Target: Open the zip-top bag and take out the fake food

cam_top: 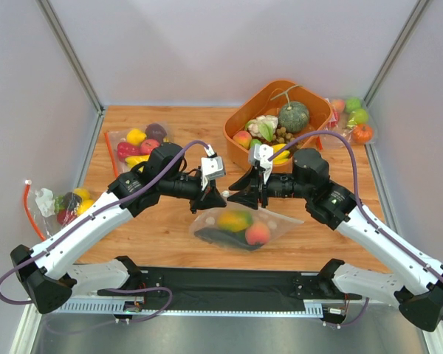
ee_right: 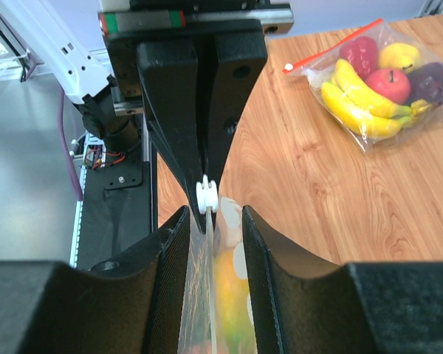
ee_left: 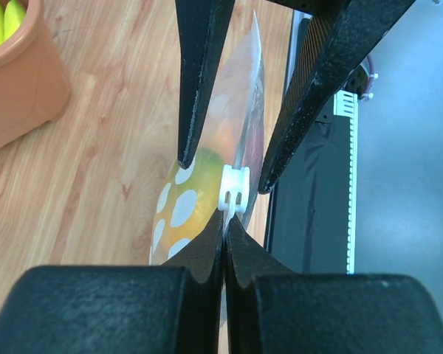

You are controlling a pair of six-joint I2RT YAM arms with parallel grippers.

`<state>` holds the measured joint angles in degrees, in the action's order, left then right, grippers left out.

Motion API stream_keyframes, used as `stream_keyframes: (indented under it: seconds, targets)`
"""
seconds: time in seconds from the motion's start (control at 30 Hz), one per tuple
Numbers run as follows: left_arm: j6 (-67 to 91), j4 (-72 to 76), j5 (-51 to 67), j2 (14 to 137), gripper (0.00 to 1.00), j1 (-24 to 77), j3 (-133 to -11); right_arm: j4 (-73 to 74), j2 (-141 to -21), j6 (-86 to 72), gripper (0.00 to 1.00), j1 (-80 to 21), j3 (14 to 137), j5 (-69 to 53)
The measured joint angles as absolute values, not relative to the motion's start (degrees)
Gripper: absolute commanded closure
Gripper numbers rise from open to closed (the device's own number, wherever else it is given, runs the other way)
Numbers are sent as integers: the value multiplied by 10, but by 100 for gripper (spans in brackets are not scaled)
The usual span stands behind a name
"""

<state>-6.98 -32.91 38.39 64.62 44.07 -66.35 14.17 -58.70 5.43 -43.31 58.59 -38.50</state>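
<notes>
The polka-dot zip-top bag (cam_top: 277,219) hangs from my left gripper over the wooden table, between both arms. Inside are the mango (cam_top: 235,220), the peach (cam_top: 258,234) and the dark green vegetable (cam_top: 215,237). My left gripper (cam_top: 210,198) is shut on the bag's top strip, just behind the white slider (ee_left: 235,193). In the left wrist view its tips (ee_left: 225,219) pinch the strip. My right gripper (cam_top: 244,198) is open. In the right wrist view it (ee_right: 215,212) straddles the bag's top edge (ee_right: 223,243), facing the slider (ee_right: 207,196).
An orange bowl (cam_top: 235,123) with a grey-green pumpkin (cam_top: 294,116) and bananas stands behind the grippers. Plain bags of fruit lie at back left (cam_top: 136,144), far left (cam_top: 59,203) and back right (cam_top: 352,118). A black mat (cam_top: 229,284) runs along the near edge.
</notes>
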Motion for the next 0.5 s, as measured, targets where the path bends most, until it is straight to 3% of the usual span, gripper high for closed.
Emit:
stream_keyframes:
  seconds: [0.37, 0.5]
  targets:
    - [-70, -330, 390, 649, 100, 441, -663, 126, -604, 54, 70, -433, 603, -398]
    - [-70, -330, 390, 652, 100, 441, -663, 126, -606, 54, 79, -433, 603, -404]
